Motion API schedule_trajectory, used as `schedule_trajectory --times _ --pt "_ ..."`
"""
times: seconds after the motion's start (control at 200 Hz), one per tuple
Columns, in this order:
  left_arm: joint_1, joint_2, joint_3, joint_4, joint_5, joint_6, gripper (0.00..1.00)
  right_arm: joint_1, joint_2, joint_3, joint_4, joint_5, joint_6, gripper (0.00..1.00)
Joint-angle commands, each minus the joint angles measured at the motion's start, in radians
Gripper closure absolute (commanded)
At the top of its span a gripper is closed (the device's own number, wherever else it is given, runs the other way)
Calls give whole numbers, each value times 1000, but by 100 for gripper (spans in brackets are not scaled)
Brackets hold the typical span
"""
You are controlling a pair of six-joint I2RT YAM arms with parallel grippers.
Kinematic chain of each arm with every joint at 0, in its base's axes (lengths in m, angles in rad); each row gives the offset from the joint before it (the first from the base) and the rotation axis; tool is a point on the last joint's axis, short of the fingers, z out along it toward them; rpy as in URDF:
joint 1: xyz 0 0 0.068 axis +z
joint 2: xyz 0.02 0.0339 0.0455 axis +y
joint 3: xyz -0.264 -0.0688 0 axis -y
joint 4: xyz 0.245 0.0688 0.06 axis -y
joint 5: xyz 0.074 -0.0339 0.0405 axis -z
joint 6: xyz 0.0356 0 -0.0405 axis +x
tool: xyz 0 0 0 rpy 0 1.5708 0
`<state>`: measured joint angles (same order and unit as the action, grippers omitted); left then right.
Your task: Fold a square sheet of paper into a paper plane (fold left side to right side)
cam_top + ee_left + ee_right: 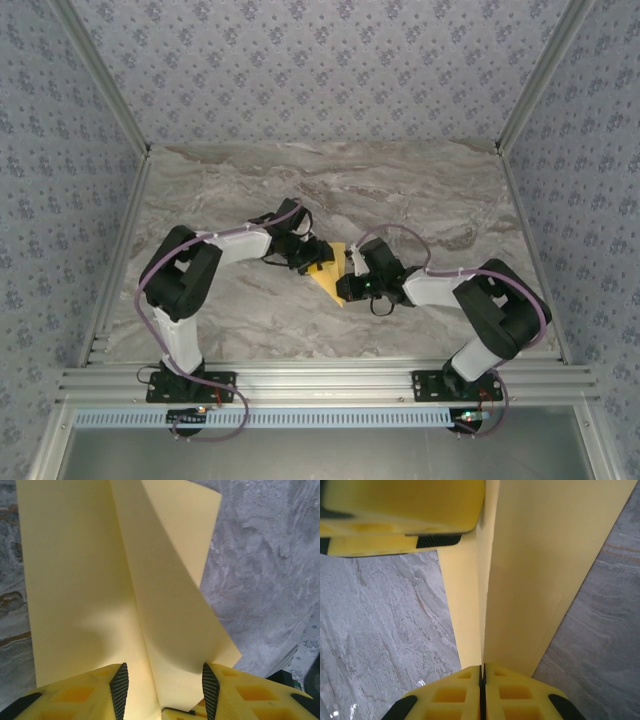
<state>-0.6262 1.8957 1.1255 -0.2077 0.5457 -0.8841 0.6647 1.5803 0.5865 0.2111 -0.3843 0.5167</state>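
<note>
At the near edge of the desk (420, 190) the two arms are bolted side by side, and they reach inward so that their hands meet over the middle. The right hand (356, 280) sits slightly nearer the bases. Its wrist view shows the jaws pressed flat together, with the sheet of paper (332, 272) pinched in the seam and rising away from the fingers (517, 692) as a doubled, creased panel on edge. The left hand (312, 256) comes in from the other side, a little farther out. Its jaws stand partly apart, and the paper's flaps pass between the two black pads (119, 690). I cannot tell whether those pads press on the paper or only straddle it. The sheet lies directly between the hands and rests on the desk, with only a flap raised. Seen from above, its long axis runs roughly near to far and narrows to a point toward the bases. Folding left over right turns on that axis. The flap on the left hand's side has to swing across the crease toward the right hand, so the left hand is better placed to carry it while the right hand anchors the crease. Beyond the hands the marbled desk runs on to the patterned wall (320, 70).
</note>
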Motion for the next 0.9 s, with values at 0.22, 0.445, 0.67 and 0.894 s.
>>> schedule_trajectory --times 0.22,0.445,0.67,0.894 --pt "-11 55 40 -8 -5 -4 54 -15 25 -13 21 -47 16 88" --pt "-11 65 34 -34 -28 2 54 -34 11 -9 21 -73 19 81" --pt "-11 63 23 -38 -35 5 54 -98 -52 -10 46 -143 60 73" --pt "-11 56 20 -36 -36 3 54 -200 6 -12 192 -253 196 69"
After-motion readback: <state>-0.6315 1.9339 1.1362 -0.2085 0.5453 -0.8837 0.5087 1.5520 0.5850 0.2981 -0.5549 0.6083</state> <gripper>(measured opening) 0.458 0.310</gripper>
